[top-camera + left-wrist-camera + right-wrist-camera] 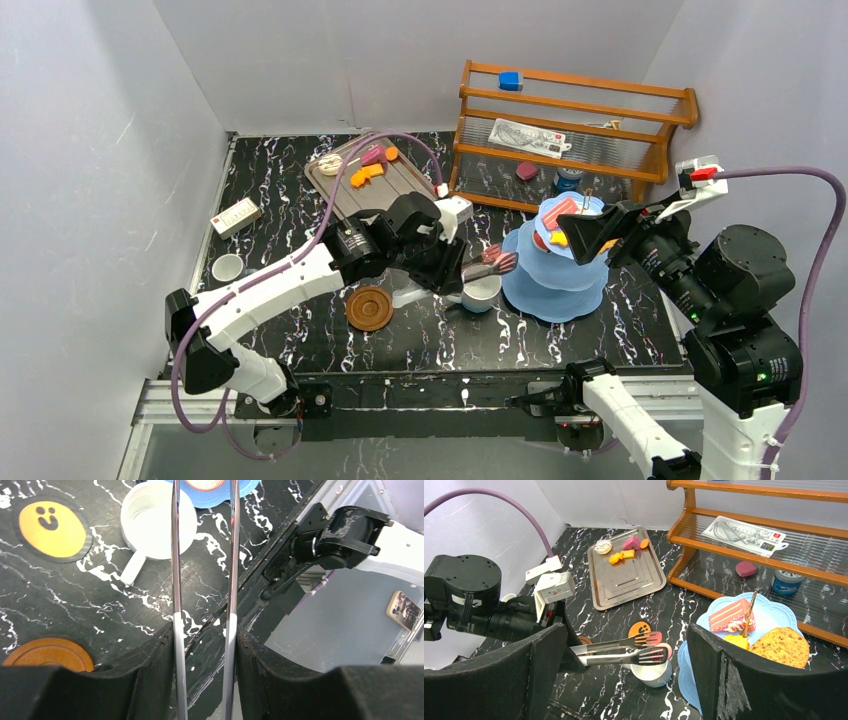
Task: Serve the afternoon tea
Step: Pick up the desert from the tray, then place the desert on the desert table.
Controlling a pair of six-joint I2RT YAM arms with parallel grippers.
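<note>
Our left end effector [205,650] grips silver metal tongs [176,580], tips ahead over white mug [150,525]; right end effector [590,238] released.

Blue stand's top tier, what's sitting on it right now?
A pink cake slice, a brown cookie and a small yellow piece sit on the top tier. The right tool covers its near edge, so anything there can't be seen.

Marbled table [640,322], tray [385,192], saucer [369,308], white mug [481,293], blue stand [552,288], wooden rack [580,106]
</note>
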